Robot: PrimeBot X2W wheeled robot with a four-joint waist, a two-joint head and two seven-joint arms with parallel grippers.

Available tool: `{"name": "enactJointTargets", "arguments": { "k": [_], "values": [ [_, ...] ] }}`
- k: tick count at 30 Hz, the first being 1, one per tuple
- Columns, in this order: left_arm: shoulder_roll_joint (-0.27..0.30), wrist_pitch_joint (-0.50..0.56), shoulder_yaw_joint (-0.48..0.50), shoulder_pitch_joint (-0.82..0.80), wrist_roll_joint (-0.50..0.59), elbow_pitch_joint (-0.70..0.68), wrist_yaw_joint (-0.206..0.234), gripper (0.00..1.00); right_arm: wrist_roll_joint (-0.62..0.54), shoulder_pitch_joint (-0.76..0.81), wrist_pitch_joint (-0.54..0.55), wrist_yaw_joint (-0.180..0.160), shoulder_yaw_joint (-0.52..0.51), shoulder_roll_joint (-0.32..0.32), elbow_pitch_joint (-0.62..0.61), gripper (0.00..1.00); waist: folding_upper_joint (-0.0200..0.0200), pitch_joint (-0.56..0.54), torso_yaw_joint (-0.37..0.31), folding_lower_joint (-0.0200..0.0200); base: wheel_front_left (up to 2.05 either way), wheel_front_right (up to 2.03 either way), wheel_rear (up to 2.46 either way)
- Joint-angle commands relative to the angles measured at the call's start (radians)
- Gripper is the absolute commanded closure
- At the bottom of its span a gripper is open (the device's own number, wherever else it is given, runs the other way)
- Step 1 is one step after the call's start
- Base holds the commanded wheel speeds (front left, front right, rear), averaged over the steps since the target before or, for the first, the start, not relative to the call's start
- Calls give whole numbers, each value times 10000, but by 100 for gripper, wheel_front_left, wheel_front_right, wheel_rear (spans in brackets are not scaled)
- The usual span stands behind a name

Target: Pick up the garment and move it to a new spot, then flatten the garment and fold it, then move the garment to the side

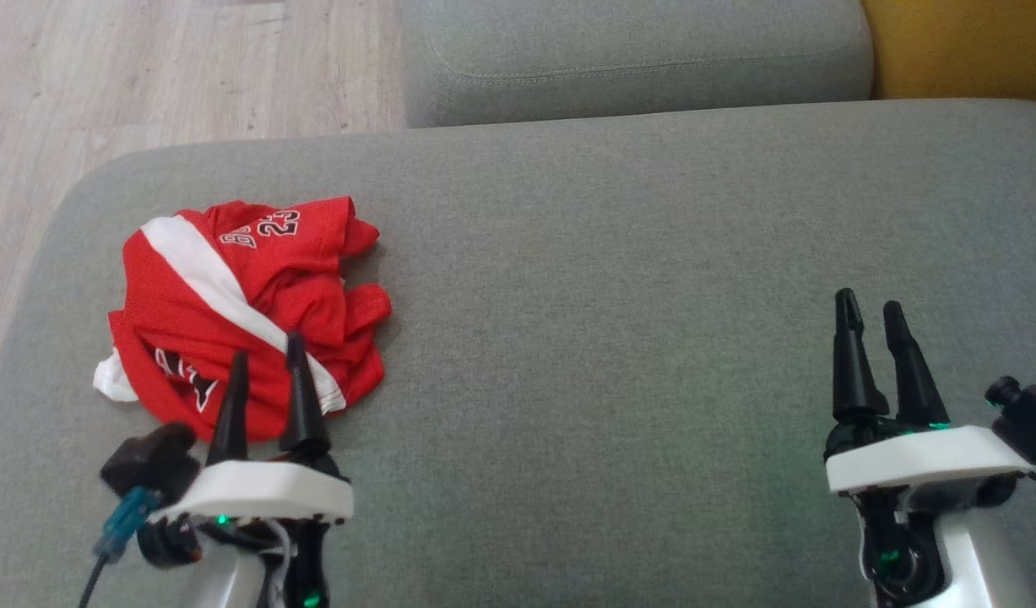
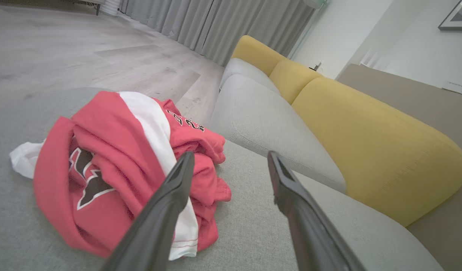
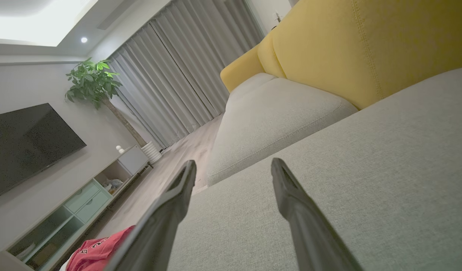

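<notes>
Head view: the garment (image 1: 298, 270), a red jersey with a white stripe, lies crumpled on the grey sofa seat (image 1: 636, 270), on the robot's left and close to the seat's left edge. The left jaws are released and spread apart at the garment's near edge, grasping nothing. The right jaws, well apart to the right above bare cushion, are also released and empty. A yellow backrest (image 2: 366, 143) stands beyond the seat.
</notes>
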Motion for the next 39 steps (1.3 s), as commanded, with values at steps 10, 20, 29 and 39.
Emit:
{"name": "enactJointTargets", "arguments": {
  "k": [10, 20, 29, 39],
  "values": [
    [855, -389, -1223, -1093, 1683, -386, 688, 0, -1910, -458, -390, -5, 380, -72, -595, 0, 0, 26, -14, 0, 0, 0, 0],
    [1418, -685, -2734, -1703, 3131, 13, 1352, 0, -3664, -520, -685, -5, 629, -78, -736, 0, 0, 27, 18, 0, 0, 0, 0],
    [1633, -953, -3460, -2018, 3578, 84, 2027, 0, -4593, -442, -950, -6, 733, -82, -898, 0, 0, 27, 87, 0, 0, 0, 0],
    [959, -1250, -1770, -953, 2389, -585, 1323, 0, -3638, -88, -1245, -6, 530, -88, -613, 0, 0, -44, 70, 0, 0, 0, 0]
  ]
}}
